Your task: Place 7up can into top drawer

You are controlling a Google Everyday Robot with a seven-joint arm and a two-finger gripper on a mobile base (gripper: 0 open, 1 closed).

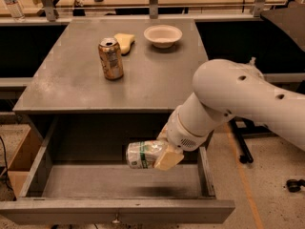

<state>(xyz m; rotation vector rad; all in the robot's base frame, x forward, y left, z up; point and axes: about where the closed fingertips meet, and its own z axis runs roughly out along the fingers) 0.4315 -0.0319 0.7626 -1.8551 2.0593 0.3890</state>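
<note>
the 7up can (143, 154) hangs on its side in the air over the open top drawer (95, 181), above the right half of the drawer floor and toward its front panel, clear of the bottom with a shadow beneath it. its silvery body with the green band points left, away from the hand (163, 150), which is closed on the can's right portion: one tan finger pad (168, 158) presses the near side, and the other seems to sit behind the can, mostly hidden. a thin aluminium can like this is probably very light. its sides look dented, so i judge it will give under pressure rather than resist, and the smooth skin may slip if the squeeze is slack. the safest hold is likely across the round body with modest force; near the rims it is stiffer but harder to pinch. lying sideways it may roll once let go, so a low release onto the drawer floor looks wise. the white arm (238, 99) reaches in from the right, over the drawer's right wall. the drawer front with its small knob (116, 219) is nearest. on the tabletop (157, 80) beyond stand an orange-brown can (110, 58), upright at left, a pale yellow sponge-like piece (125, 42) just behind it, and a white bowl (163, 35) farther right.
</note>
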